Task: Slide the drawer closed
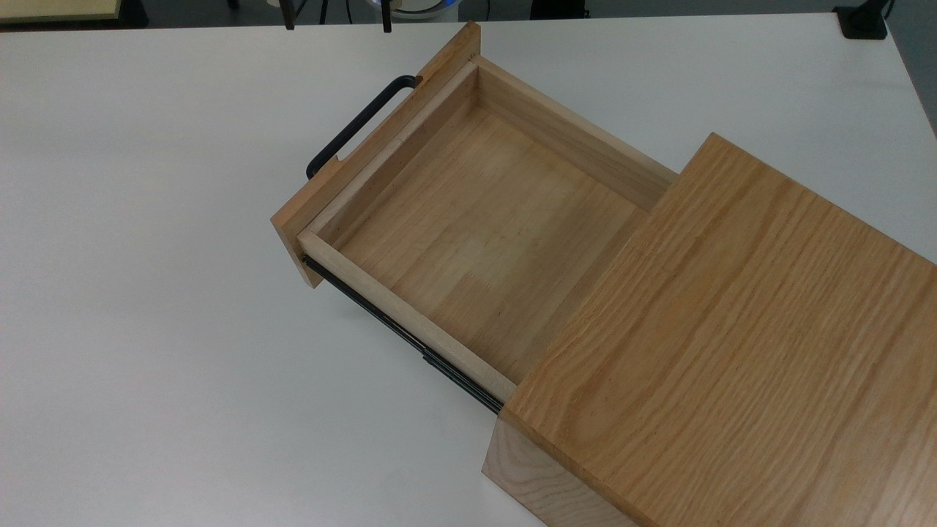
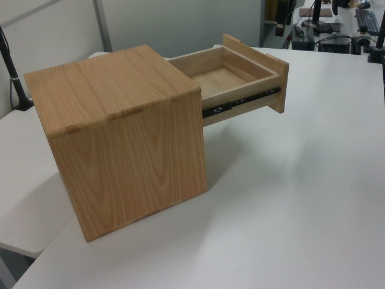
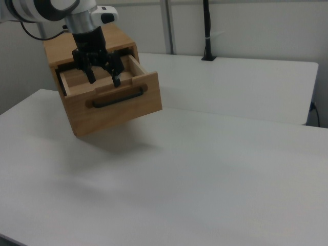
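The drawer (image 1: 476, 212) is a shallow light-wood tray, pulled far out of the oak-grained box casing (image 1: 732, 329) toward the top view's upper left. Its flat front panel carries a black U-shaped bar handle (image 1: 351, 128), and a black side rail (image 1: 410, 337) is exposed. The left view has the drawer (image 2: 240, 75) sticking out to the casing's (image 2: 120, 138) right, tray empty. In the right view my gripper (image 3: 104, 78) hangs open high up and out past the front panel (image 3: 123, 110), with its black fingertips (image 3: 117, 79) only appearing in line with the tray and holding nothing.
The box stands on a broad white table (image 1: 146, 329). A black pole (image 3: 206, 31) rises at the table's far edge in the right view. Another black post (image 2: 12, 66) stands at the left view's left, and desk clutter (image 2: 337, 24) lies beyond the table.
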Robot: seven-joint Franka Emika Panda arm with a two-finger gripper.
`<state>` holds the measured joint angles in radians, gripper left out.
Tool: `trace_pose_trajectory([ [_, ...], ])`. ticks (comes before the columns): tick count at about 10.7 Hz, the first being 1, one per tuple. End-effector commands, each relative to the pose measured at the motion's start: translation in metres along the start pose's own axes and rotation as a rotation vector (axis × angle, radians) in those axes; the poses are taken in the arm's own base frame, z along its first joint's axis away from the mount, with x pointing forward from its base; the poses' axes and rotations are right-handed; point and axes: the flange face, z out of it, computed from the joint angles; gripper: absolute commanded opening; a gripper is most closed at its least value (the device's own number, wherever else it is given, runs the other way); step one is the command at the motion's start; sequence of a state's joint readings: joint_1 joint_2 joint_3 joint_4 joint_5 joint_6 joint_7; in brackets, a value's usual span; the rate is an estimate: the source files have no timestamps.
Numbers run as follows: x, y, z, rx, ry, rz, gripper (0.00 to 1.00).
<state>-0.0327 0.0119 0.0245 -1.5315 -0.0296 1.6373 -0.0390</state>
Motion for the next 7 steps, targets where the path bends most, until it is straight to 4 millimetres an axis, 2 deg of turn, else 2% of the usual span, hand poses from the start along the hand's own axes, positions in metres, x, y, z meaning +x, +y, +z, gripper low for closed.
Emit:
trace_pose_trajectory([
  [1,-0.0052,-0.0021,0.0006,-0.002,-0.013,-0.025,1.00],
  [7,-0.0049,-0.0012,0.0009,-0.002,-0.014,-0.015,1.00],
])
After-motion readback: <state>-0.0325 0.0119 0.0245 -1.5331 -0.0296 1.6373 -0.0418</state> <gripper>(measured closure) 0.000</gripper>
